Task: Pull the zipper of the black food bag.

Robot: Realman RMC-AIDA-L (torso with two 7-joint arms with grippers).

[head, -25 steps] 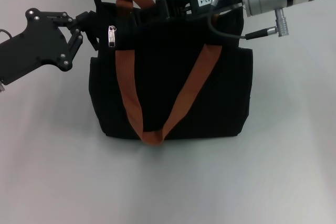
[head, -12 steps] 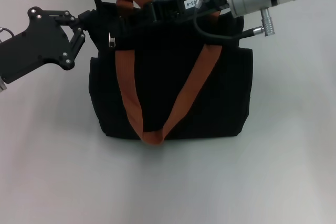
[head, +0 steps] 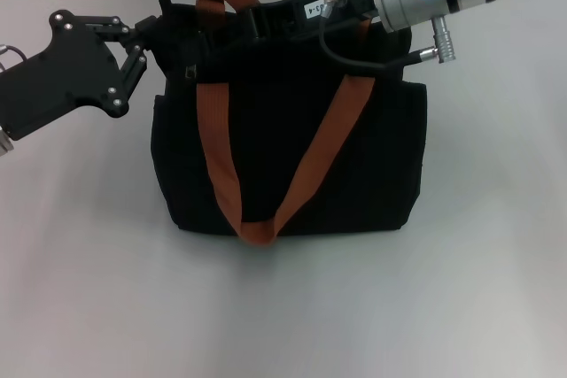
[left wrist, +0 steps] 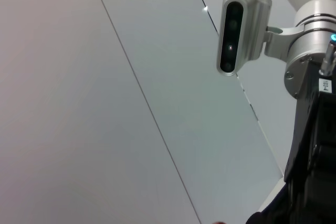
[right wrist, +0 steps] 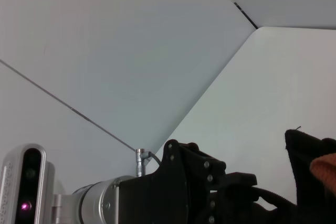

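Note:
The black food bag point(head: 292, 157) stands upright in the middle of the table, with its orange-brown handles point(head: 217, 148) hanging down the front. The zipper shows only as a small dark tab point(head: 189, 71) near the bag's top left corner. My left gripper point(head: 158, 42) is against the bag's top left end. My right gripper point(head: 244, 22) reaches from the right along the bag's top edge, black against the black fabric. The right wrist view shows the left gripper point(right wrist: 194, 182) and a corner of the bag point(right wrist: 307, 150).
The bag stands on a pale grey table point(head: 292, 307) with a wall behind it. The left wrist view shows the wall, my silver right wrist camera point(left wrist: 239, 24) and the right arm point(left wrist: 315, 51).
My right arm has slid left along the bag's top. The silver pull tab has dropped slightly and turned, so its bright face no longer shows. The left gripper has barely moved.

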